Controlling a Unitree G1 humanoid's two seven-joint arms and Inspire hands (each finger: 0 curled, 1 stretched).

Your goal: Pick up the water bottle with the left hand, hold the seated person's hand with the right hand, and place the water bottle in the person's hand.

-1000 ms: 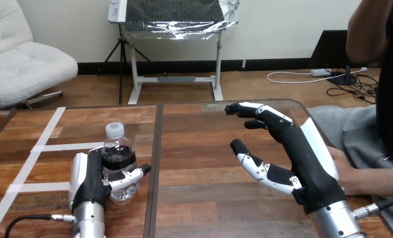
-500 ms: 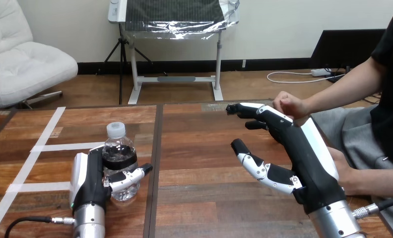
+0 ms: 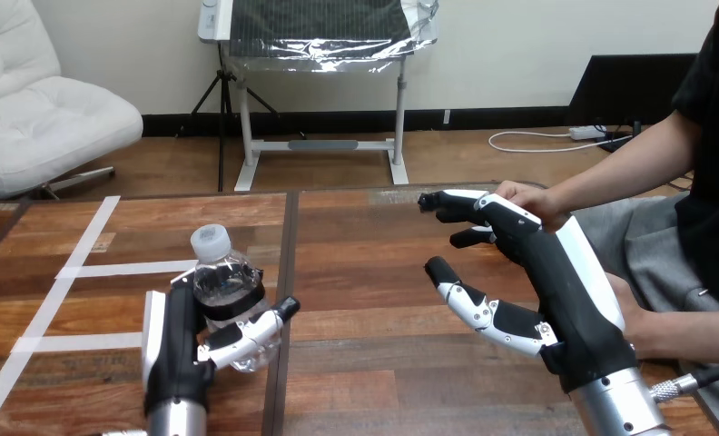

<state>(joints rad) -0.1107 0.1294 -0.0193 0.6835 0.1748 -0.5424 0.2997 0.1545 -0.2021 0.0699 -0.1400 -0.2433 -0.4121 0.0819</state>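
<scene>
I read the left hand (image 3: 179, 350) at 7 o'clock in the head view, with its forearm entering from the bottom edge. It is clamped on the water bottle (image 3: 221, 289): the thumb (image 3: 247, 333) is curled across the lower body of the bottle, and the palm lies against the bottle's left side. The bottle is tilted, with its white cap (image 3: 209, 238) leaning toward 11 o'clock. I cannot tell whether its base touches the table (image 3: 365, 272). A white tape line (image 3: 111, 269) runs across the table at the bottle's 9 o'clock.

The right hand (image 3: 565, 291) stands at 4 o'clock, edge-on. Its fingers (image 3: 483, 207) are nearly straight and point toward 9 to 10 o'clock. Its own thumb (image 3: 469, 311) is spread well apart below them, and nothing lies between the thumb and the fingers.

The person's raised hand (image 3: 522, 194) sits at 2 o'clock and touches the far side of those fingers. No robot finger curls round it. The person's second hand (image 3: 642, 318) lies on the table at the right hand's 3 o'clock, just behind its wrist. The two robot hands are well apart.
</scene>
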